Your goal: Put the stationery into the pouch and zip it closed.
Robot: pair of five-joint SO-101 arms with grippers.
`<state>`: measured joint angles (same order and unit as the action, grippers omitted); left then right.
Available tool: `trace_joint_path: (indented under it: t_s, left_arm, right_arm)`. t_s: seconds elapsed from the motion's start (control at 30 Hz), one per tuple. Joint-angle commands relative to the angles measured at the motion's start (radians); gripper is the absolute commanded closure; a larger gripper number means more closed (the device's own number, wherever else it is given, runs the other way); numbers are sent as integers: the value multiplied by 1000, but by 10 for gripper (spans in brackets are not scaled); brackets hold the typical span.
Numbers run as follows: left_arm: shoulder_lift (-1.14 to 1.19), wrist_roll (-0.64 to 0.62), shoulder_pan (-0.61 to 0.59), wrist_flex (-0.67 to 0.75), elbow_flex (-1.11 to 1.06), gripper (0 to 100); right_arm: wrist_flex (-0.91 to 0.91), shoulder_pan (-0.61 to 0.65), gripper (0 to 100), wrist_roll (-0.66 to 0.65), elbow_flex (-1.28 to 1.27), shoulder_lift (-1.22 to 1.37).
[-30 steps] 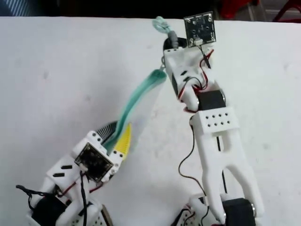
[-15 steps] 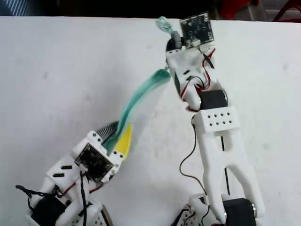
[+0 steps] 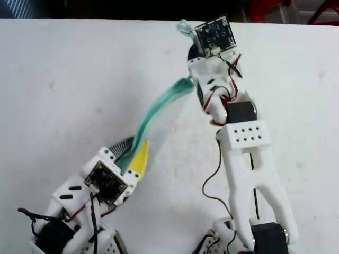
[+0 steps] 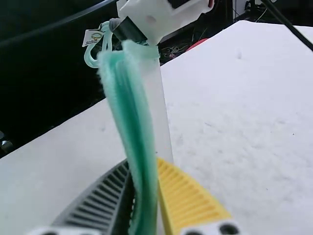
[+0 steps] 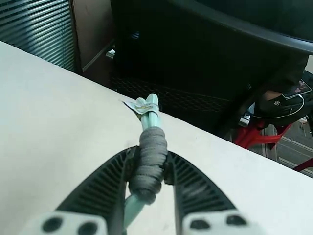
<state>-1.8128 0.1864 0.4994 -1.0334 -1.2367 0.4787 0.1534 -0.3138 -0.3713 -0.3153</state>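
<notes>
The pouch (image 3: 159, 114) is translucent white with a green zipper edge and stretches slantwise between the two arms. My left gripper (image 3: 132, 152) is shut on its near end; the green edge (image 4: 134, 127) sits pinched between the grey finger (image 4: 105, 196) and the yellow finger (image 4: 188, 196). At the far end, my right gripper (image 5: 149, 169) is shut on the grey-wrapped zipper pull (image 5: 149, 156), whose teal loop (image 5: 149, 111) sticks out past the fingertips. From above, that loop (image 3: 184, 26) lies near the table's far edge. No loose stationery is visible.
The white table (image 3: 69, 79) spreads wide to the left and right of the arms. Its far edge (image 3: 106, 20) drops to a dark area with a black chair (image 5: 205, 54). Red and black wires (image 3: 209, 180) hang beside the right arm.
The right arm's wrist has swung a little to the right with the zipper pull in its grip, and the pouch's far end shifted slightly with it. The left arm kept still.
</notes>
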Motion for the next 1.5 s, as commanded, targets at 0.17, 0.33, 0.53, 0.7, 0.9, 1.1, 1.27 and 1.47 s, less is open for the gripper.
trace_joint_path:
  t_s: [0.17,0.33,0.53,0.7,0.9,1.1,1.27,1.47]
  left_arm:
    - [-12,2,-4,-29,41,980]
    - [-12,2,-5,-29,41,980]
    - [-12,2,-5,-29,41,980]
    - [-12,2,-5,-29,41,980]
    - [-12,2,-12,-29,41,979]
    - [-12,6,-12,-29,38,979]
    - [-12,6,-12,-29,37,979]
    - [-12,8,-12,-35,35,979]
  right_arm:
    - [-15,-70,980,-23,5,24]
    - [-59,-76,980,-25,3,25]
    - [-61,-76,980,-25,3,25]
    - [-54,-77,978,-20,3,22]
    - [110,-68,803,58,55,-59]
    - [366,-68,724,250,155,-213]
    - [555,-36,735,399,284,-320]
    - [823,216,734,514,459,-341]
